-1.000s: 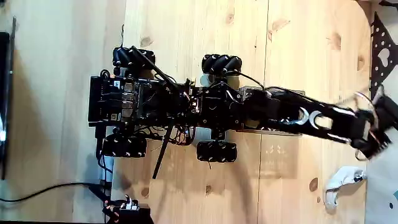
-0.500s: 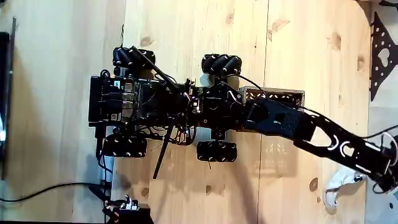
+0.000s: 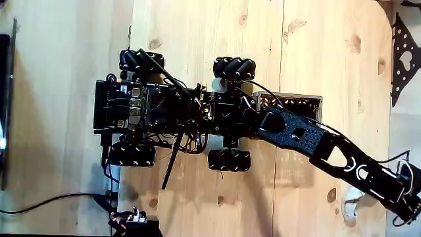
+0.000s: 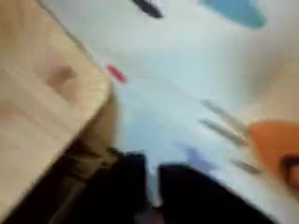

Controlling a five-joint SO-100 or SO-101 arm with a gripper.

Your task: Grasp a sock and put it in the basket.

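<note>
In the fixed view my arm reaches from the wheeled robot toward the lower right. Its gripper point(image 3: 412, 212) sits at the picture's right edge, past the table's end. The white sock point(image 3: 348, 209) lies on the wood just under the forearm, partly covered by it, to the left of the gripper. The basket point(image 3: 299, 99), with dark walls and a wood-coloured rim, rests by the robot's front, with the upper arm crossing over it. In the blurred wrist view the gripper point(image 4: 152, 191) shows as two dark fingers point(image 4: 192, 196) with a thin pale gap; nothing is seen between them.
The robot base point(image 3: 171, 108) with its wheels fills the table's middle. A cable point(image 3: 46, 203) runs at lower left. A pale patterned surface point(image 4: 187, 84) lies beyond the wooden table edge point(image 4: 56, 103), and a dark patterned item point(image 3: 402, 56) sits at the right.
The arm has swung from pointing straight right down toward the lower right. It now covers part of the sock, which has stayed where it was.
</note>
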